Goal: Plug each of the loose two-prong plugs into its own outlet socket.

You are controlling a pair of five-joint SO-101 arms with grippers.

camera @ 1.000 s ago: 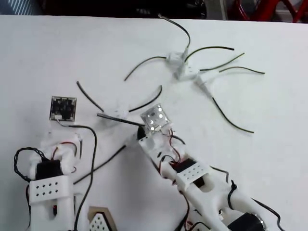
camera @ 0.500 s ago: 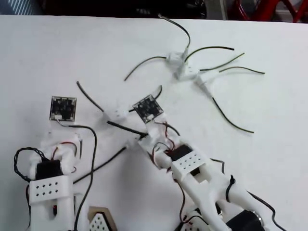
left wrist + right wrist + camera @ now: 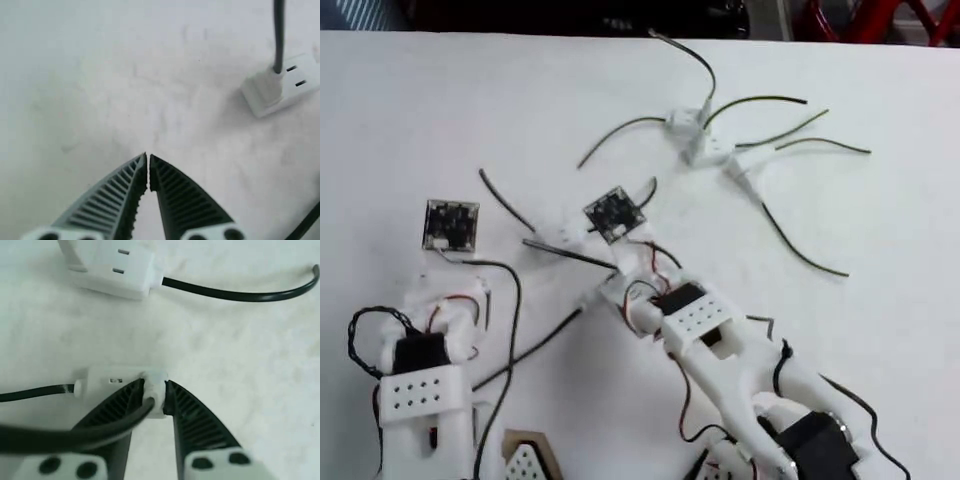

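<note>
The right gripper [image 3: 155, 390] is clamping one end of a white plug [image 3: 112, 379]; the plug is upright on a socket, its black cord [image 3: 30, 394] trailing away; near it but apart, another socket [image 3: 112, 265] is lying with two slots facing up, its lead [image 3: 240, 294] curving off; the left gripper [image 3: 148, 160] is pointing at the table with fingers pressed together, holding nothing; another socket [image 3: 280, 86] is sitting off to its side; a cluster [image 3: 698, 138] of corded pieces is lying well apart, toward the far edge.
</note>
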